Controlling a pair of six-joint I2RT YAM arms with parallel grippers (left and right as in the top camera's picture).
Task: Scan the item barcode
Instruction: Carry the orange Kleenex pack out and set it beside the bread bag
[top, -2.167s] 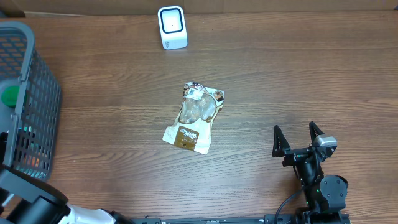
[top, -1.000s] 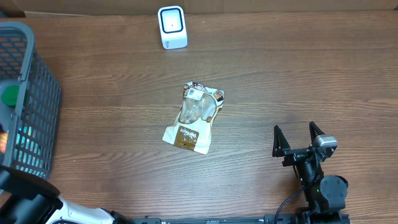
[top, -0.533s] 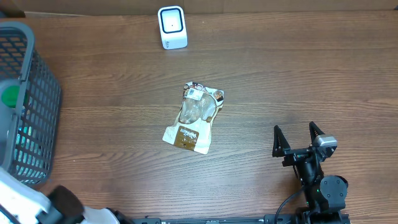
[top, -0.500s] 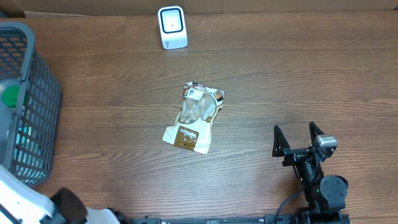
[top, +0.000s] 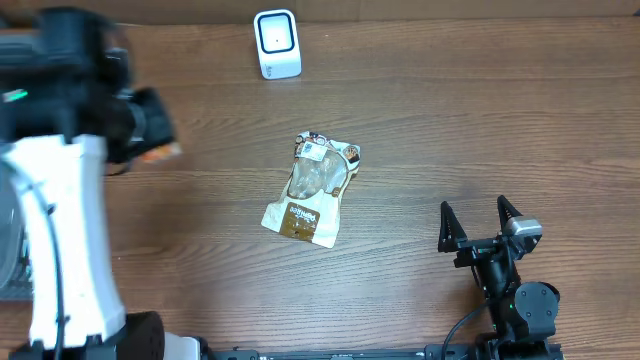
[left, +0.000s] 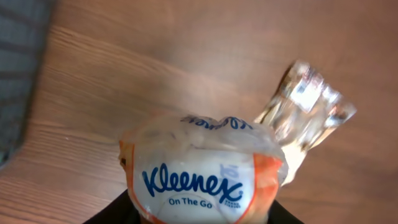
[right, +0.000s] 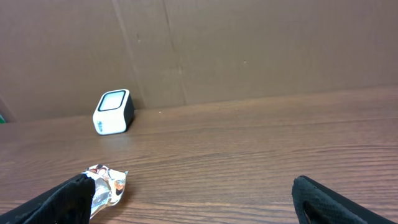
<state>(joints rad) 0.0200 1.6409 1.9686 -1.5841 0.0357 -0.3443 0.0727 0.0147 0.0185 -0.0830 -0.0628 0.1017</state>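
basket (left: 15, 74): grey mesh, a blur at the edge of the left wrist view; I cannot tell what is in it.
tissue pack (left: 199, 168): soft wrapped pocket pack, white face, blue "Kleenex On The Go" lettering, orange sides. It is held over the tabletop (top: 450, 120), clamped between the dark fingers (left: 115, 214) of the left tool (left: 198, 214), with the snack pouch (top: 312, 188) off to the right.
right tool (top: 474, 210): spread wide, holding nothing.
scanner (top: 276, 44): upright at the far edge.
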